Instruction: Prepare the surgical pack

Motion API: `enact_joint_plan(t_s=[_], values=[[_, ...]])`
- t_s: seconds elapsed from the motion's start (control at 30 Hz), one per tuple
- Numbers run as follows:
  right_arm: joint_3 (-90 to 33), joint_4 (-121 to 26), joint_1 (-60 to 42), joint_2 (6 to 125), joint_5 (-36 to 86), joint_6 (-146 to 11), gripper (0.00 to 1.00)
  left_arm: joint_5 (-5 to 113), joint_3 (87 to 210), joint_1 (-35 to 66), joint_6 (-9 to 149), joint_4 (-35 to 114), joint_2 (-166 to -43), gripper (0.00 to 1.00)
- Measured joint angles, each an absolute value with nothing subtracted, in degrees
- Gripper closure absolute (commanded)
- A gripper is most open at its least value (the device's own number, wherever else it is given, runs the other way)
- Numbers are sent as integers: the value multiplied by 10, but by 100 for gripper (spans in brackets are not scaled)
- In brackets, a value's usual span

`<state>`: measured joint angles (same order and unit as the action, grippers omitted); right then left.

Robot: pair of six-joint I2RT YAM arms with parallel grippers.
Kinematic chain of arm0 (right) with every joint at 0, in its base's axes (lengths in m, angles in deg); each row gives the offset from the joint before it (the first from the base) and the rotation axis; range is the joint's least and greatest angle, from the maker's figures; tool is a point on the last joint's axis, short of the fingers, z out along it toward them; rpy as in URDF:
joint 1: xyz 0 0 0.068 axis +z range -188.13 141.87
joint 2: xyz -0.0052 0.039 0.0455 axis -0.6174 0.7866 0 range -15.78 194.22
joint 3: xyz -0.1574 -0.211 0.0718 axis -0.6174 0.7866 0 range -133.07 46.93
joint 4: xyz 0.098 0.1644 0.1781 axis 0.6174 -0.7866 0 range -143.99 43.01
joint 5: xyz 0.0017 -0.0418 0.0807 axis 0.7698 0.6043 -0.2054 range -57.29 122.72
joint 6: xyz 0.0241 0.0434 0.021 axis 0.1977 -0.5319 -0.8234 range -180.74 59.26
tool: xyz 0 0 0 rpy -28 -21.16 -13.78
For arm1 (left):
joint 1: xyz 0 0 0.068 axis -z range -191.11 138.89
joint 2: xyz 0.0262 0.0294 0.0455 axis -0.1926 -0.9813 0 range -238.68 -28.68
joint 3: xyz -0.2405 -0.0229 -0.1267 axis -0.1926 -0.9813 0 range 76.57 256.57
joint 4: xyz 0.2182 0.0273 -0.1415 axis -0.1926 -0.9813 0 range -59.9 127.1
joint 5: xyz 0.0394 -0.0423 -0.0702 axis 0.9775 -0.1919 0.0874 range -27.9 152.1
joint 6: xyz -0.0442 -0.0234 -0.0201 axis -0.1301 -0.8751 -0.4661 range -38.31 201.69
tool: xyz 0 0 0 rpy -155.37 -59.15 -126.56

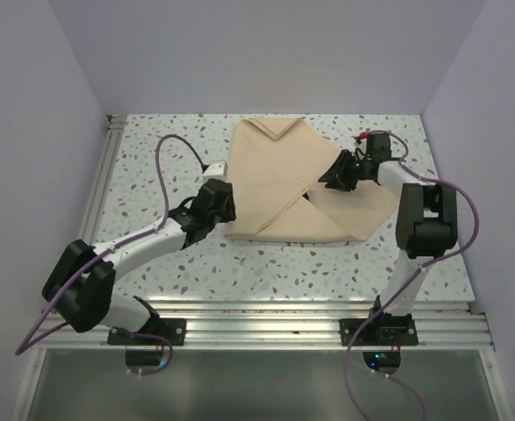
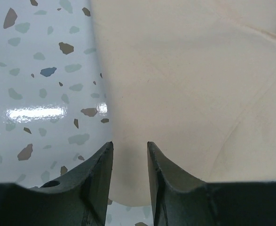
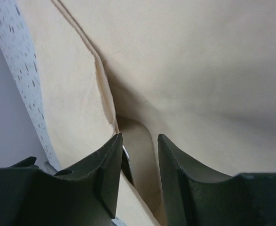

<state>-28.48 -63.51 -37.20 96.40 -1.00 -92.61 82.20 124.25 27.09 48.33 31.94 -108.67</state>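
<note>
Fingers [image 2: 98,179] of left gripper [image 2: 130,147] parted narrow, gripping nothing. Tan cloth bundle [image 1: 283,180] edge flat under and ahead of tips, speckled table [image 2: 39,70] off to one side. Right gripper [image 3: 138,139] same narrow gap, empty, tips over fold opening. Bundle only partly wrapped, contents mostly hidden. Thin shiny edge [image 3: 126,153] beside one finger, cannot tell what.

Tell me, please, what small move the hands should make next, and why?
Probably move the right hand to the cloth's right corner to grip it, the left staying about where it is: the left hand and right hand stand open, gripping nothing, and the cloth's right side still lies spread out, not yet folded over.
</note>
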Motion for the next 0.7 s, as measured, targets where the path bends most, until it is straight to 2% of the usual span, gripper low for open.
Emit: enact_joint_plan(t_s=[0.3, 0.37, 0.6, 0.7], values=[[-208, -627, -513, 835, 108, -903, 60, 815, 1244, 241, 505, 319, -1094, 60], [-199, -621, -535, 826, 145, -900, 57, 815, 1244, 236, 511, 319, -1094, 60], [-195, -620, -550, 833, 260, -877, 47, 811, 1235, 235, 524, 344, -1086, 60], [-195, -620, -552, 836, 303, -866, 46, 810, 1221, 235, 530, 360, -1074, 60]])
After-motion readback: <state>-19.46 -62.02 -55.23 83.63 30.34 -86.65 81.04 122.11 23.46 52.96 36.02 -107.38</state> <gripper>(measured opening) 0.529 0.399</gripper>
